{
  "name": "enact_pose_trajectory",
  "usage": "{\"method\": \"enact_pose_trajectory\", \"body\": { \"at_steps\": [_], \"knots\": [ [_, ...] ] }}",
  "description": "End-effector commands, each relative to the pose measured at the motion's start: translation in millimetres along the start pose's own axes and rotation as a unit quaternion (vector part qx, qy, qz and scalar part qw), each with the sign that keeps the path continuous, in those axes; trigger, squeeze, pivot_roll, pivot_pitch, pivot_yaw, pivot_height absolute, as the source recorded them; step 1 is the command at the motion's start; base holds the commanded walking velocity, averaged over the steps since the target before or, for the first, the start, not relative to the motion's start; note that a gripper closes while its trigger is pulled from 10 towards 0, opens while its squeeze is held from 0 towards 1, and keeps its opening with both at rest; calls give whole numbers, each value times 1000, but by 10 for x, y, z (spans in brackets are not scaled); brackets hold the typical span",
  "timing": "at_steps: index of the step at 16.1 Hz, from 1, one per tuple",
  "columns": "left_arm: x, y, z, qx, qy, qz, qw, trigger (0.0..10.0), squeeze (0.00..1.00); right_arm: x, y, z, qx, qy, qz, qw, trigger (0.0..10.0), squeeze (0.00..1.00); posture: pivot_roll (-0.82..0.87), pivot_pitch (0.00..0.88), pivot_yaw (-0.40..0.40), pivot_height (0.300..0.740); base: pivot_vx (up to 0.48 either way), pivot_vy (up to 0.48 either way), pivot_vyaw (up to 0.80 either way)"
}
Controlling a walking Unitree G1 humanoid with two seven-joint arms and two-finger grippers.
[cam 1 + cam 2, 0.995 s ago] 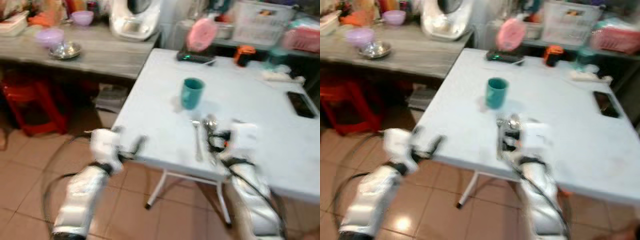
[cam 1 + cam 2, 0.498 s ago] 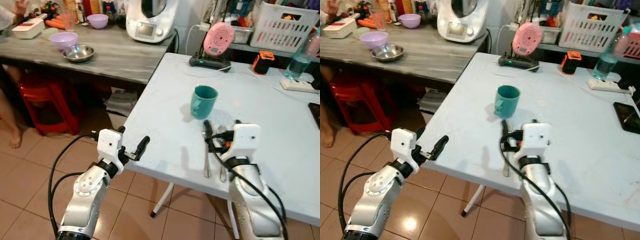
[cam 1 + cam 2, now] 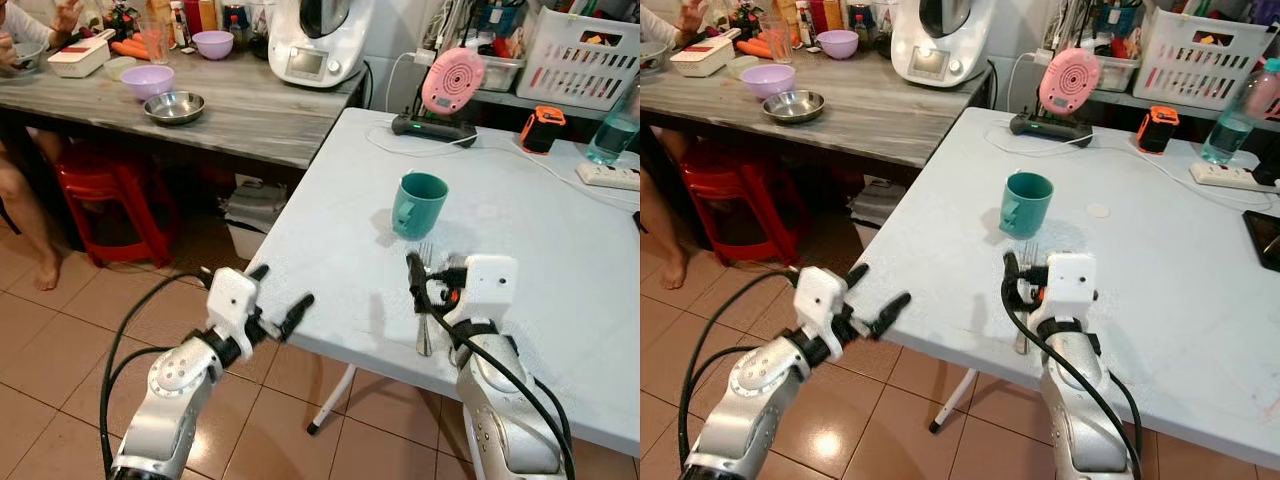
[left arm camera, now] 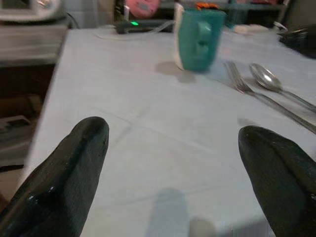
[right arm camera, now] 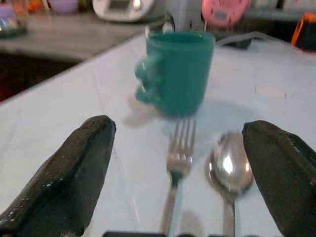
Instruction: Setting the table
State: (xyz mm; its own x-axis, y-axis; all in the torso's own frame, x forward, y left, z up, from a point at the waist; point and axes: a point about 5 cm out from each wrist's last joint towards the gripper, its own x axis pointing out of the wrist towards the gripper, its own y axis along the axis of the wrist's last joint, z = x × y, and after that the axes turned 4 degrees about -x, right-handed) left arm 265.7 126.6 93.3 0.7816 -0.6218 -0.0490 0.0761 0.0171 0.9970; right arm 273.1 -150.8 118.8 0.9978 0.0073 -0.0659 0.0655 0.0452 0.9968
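Observation:
A teal mug (image 3: 418, 204) stands upright on the white table (image 3: 330, 250), near its front left part. Just in front of the mug lie a fork (image 5: 177, 163) and a spoon (image 5: 229, 165), side by side with their heads toward the mug. My right gripper (image 3: 430, 285) hovers low over their handles, open, with nothing between its fingers. My left gripper (image 3: 282, 290) is open and empty at the table's near left edge, pointing across the tabletop toward the mug (image 4: 199, 38).
A wooden counter (image 3: 230, 110) on the left carries a steel bowl (image 3: 174, 106), a purple bowl (image 3: 147, 80) and a kitchen machine (image 3: 320, 40). A red stool (image 3: 100, 195) and a person's leg (image 3: 25, 210) are beneath it. A pink device (image 3: 452, 80), bottle (image 3: 612, 130) and phone (image 3: 1265, 238) sit farther back.
The head view has shifted and gone from blurred to sharp. Both grippers stay open, the left in about the same place relative to the table, but the right has moved left and lower, over the cutlery.

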Motion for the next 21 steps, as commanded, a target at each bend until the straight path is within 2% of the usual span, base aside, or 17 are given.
{"method": "enact_pose_trajectory", "body": {
  "at_steps": [1,7,13,17,19,21],
  "knots": [
    [-13,32,51,15,-28,3,999,10000,0,43,-36,14,5,-4,-20,1000,10000,0,-16,33,-29,740,0,0,0],
    [-24,77,26,21,-51,7,998,10000,0,151,-149,-80,28,8,-74,997,10000,0,-14,39,-31,740,0,0,0],
    [-33,79,38,20,-57,6,998,10000,0,246,-240,-156,23,6,-110,994,10000,0,-15,49,-28,740,0,0,0],
    [-29,78,62,20,-60,7,998,10000,0,311,-322,-203,36,8,-136,990,10000,0,-8,53,-28,740,0,0,0],
    [-29,74,71,19,-60,6,998,10000,0,320,-358,-226,41,15,-140,989,0,0,-8,53,-28,740,0,0,0],
    [-29,71,81,18,-61,7,998,10000,0,330,-381,-238,40,16,-145,988,0,0,-5,55,-27,740,0,0,0]
  ]
}}
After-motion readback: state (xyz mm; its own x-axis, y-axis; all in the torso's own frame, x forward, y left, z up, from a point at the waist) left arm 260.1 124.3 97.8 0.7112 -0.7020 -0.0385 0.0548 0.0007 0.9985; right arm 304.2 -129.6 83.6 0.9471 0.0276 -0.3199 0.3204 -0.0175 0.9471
